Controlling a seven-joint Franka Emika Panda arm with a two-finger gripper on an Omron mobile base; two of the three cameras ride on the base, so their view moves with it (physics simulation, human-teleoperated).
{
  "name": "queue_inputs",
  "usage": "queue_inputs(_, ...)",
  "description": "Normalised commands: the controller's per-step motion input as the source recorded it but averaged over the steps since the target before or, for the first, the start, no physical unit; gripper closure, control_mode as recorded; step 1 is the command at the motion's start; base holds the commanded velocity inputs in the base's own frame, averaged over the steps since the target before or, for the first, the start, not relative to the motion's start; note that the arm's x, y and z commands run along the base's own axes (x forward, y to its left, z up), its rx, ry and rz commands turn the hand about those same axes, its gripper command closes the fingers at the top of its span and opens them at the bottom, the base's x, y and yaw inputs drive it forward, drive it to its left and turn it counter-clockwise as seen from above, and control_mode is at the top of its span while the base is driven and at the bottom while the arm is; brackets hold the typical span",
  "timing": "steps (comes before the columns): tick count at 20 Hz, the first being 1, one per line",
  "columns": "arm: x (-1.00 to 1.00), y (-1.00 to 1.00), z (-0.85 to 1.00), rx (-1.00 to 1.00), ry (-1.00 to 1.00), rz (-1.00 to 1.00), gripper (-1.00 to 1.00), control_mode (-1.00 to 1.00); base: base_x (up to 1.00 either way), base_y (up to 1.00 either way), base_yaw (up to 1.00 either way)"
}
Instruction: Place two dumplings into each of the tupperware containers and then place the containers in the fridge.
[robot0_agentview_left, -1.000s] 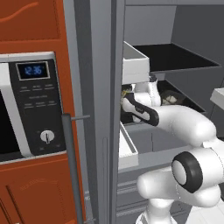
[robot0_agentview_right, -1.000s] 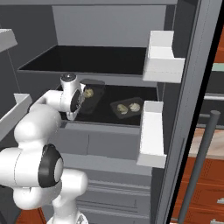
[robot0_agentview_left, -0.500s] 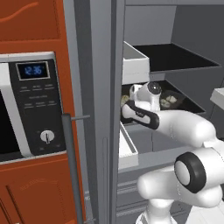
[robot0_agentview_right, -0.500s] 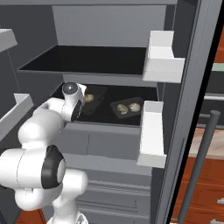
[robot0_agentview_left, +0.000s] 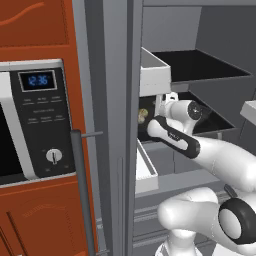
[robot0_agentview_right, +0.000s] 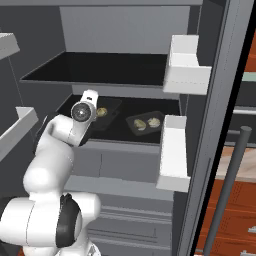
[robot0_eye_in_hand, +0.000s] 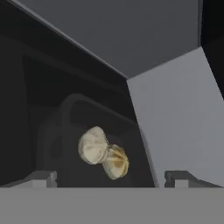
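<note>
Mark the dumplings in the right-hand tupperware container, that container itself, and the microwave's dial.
dumplings (robot0_agentview_right: 146, 123), right base view, on the pair's middle.
right-hand tupperware container (robot0_agentview_right: 131, 120), right base view, on its left rim.
microwave dial (robot0_agentview_left: 53, 156), left base view, on the knob's face.

It was a kitchen: a tall grey metal fridge (robot0_agentview_left: 115, 125) stood open (shelves inside) beside a built-in microwave (robot0_agentview_left: 35, 120) among orange-brown wooden cabinets (robot0_agentview_left: 45, 30).

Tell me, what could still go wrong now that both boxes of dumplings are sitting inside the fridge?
The pincer is open and close to the left container with its two dumplings. If the arm pulls back carelessly, it might nudge that box along the shelf. The arm also reaches in between the door bins, so a wide swing could perhaps clip one. The right container looks safely placed.
</note>
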Motion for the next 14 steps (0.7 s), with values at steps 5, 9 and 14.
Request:
queue_inputs(5, -0.88, -0.23, 0.65, 0.0, -0.21, -0.03, -1.0, -1.0, 0.0, 0.0, 0.0)
queue_inputs(9, -1.0, -0.29, 0.32, -0.03, -0.12, -0.16, -1.0, -1.0, 0.0, 0.0, 0.0)
queue_inputs(14, -1.0, -0.26, 0.22, -0.19, -0.02, -0.17, -1.0, -1.0, 0.0, 0.0, 0.0)
